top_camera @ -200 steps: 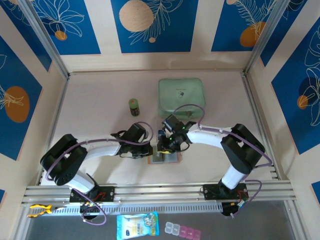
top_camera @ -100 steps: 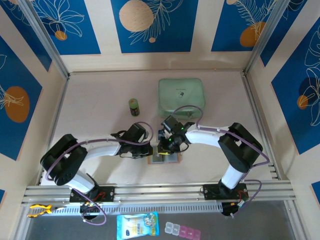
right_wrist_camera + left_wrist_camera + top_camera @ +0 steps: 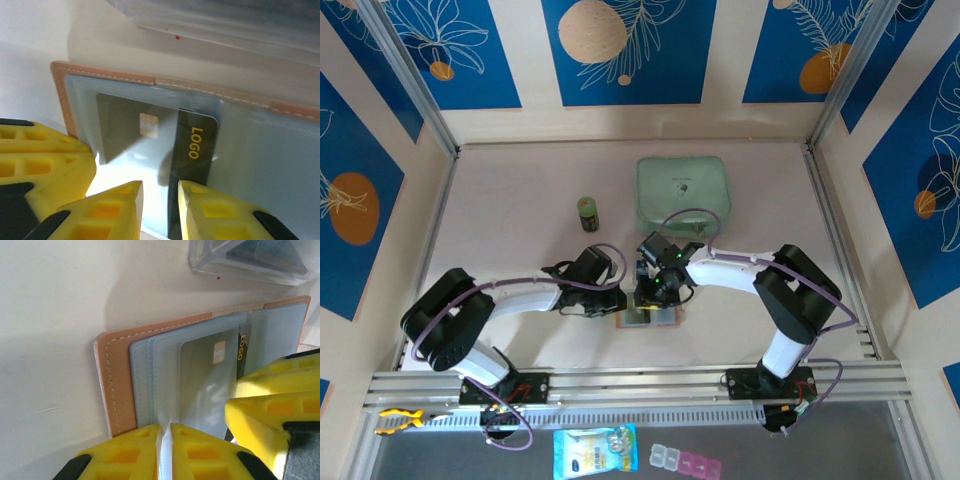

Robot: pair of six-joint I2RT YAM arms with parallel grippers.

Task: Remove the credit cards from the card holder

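Jaws of left gripper (image 3: 165, 431) pinch the card holder's (image 3: 113, 385) sleeve; right gripper's (image 3: 160, 189), slightly parted, sit at the credit card's (image 3: 196, 145) exposed long edge.

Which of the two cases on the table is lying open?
The small tan card holder, spread flat, pockets showing; the larger mint-green case is closed.

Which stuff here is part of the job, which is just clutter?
Job: card holder; card in its pocket.
Clutter: green case; small jar; clear packet; blue packet; pill box.
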